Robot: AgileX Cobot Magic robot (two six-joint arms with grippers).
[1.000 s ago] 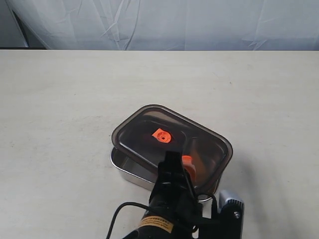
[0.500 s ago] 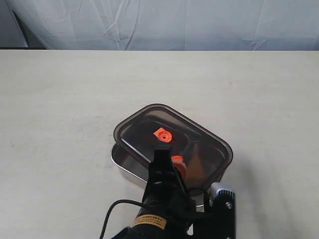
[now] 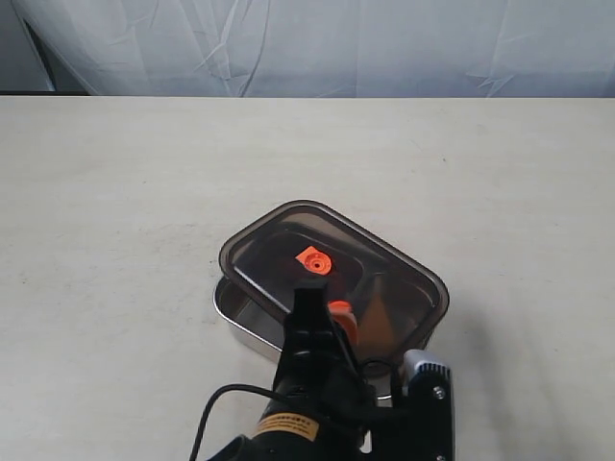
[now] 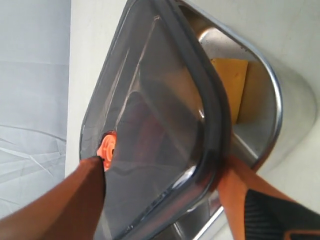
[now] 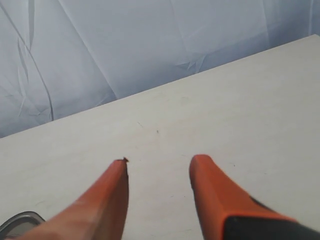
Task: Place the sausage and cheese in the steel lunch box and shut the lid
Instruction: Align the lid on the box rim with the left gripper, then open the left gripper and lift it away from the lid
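The dark translucent lid (image 3: 370,264) with its orange valve (image 3: 311,260) lies askew and tilted on the steel lunch box (image 3: 240,319), leaving the box's near left part uncovered. The yellow-orange cheese (image 4: 231,82) lies inside the box (image 4: 274,102), past the lid's (image 4: 150,90) edge. The sausage is hidden under the dark lid. My left gripper (image 3: 325,305) (image 4: 162,165) is open. One finger lies over the lid top near the valve, the other at the lid's rim. My right gripper (image 5: 160,162) hangs open above bare table, holding nothing.
A cream table (image 3: 115,192) runs to a white cloth backdrop (image 3: 307,48) at the far edge. The left arm's body (image 3: 425,394) sits low at the front. A corner of the lid (image 5: 15,220) shows in the right wrist view.
The lid has stayed in about the same place over the box, and the left gripper went slightly left. The right arm held still. Little moved in the last half second.
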